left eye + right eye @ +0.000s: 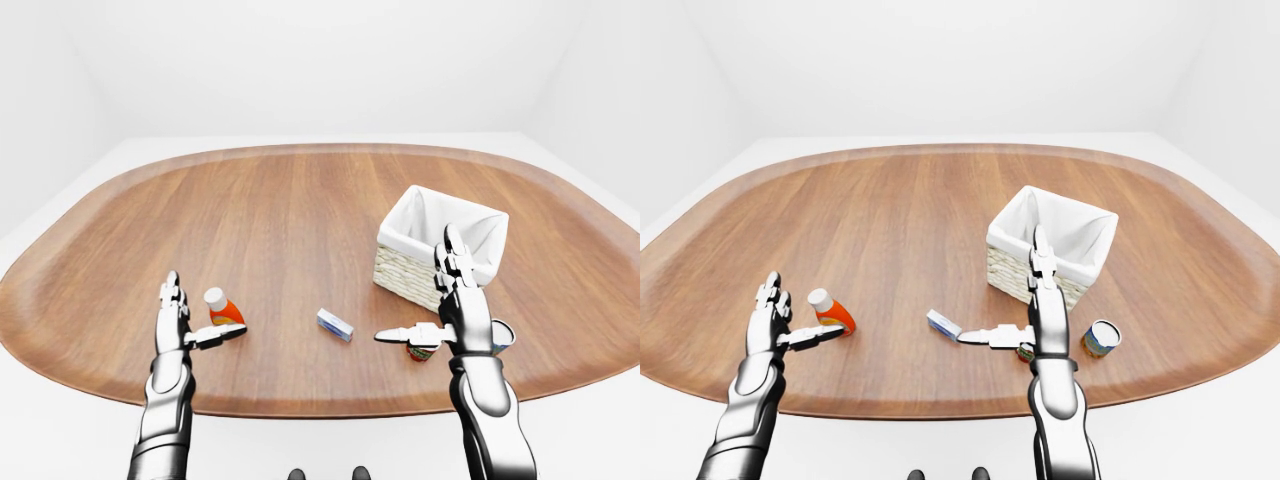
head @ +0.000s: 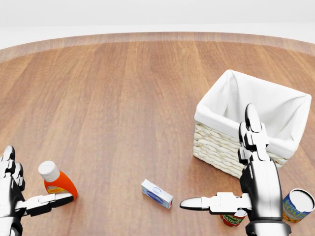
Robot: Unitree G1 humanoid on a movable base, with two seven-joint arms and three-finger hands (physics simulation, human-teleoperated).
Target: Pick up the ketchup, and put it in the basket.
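step: reach, pre-grasp | ketchup stands upright on table, lower left in head view, well apart from basket | left hand spread wide just beside bottle, nothing held | right hand splayed, empty | next: wrap fingers round bottle body

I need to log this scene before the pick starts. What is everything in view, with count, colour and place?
table: one, brown wood, oval, fills the middle of the left-eye view.
ketchup: one, orange-red bottle with white cap, standing upright at head view lower left.
basket: one, pale wicker with white liner, head view right.
small box: one, white and blue, lying flat at bottom centre.
blue can: one, blue with yellow label, right of the right hand.
red can: one, red, mostly hidden behind the right hand.
left hand: open, fingers beside the ketchup.
right hand: open, holding nothing.
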